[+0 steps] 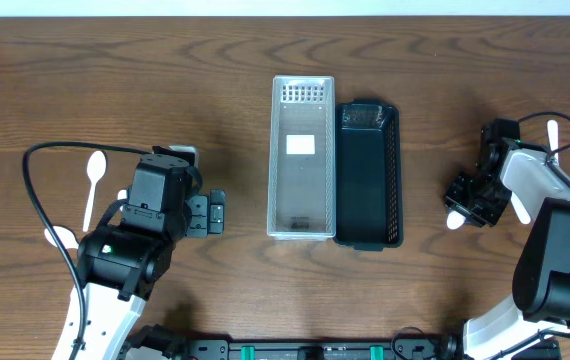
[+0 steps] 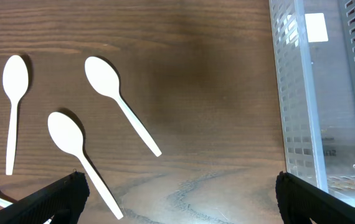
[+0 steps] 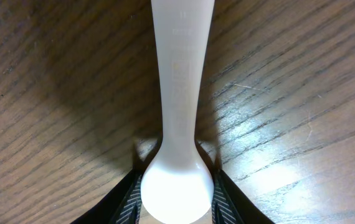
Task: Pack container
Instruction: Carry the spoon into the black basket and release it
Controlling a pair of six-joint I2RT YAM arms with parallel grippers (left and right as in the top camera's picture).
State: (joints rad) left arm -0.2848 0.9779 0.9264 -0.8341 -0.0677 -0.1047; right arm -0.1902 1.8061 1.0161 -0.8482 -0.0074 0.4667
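Dark wood-grain tabletop point(image 1: 115, 80). At centre, clear perforated bin point(image 1: 274, 150) and black basket point(image 1: 396, 170), side by side. To the left, white spoons point(image 2: 120, 102) lying flat, apart from one another; three seen whole, a fourth cut off at frame edge.

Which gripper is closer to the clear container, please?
Left. The left gripper sits off the left wall of the clear container; the right gripper, holding a spoon, is beyond the black basket on the other side.

white spoon point(image 3: 177, 124), gripper point(image 3: 176, 193) clasping bowl
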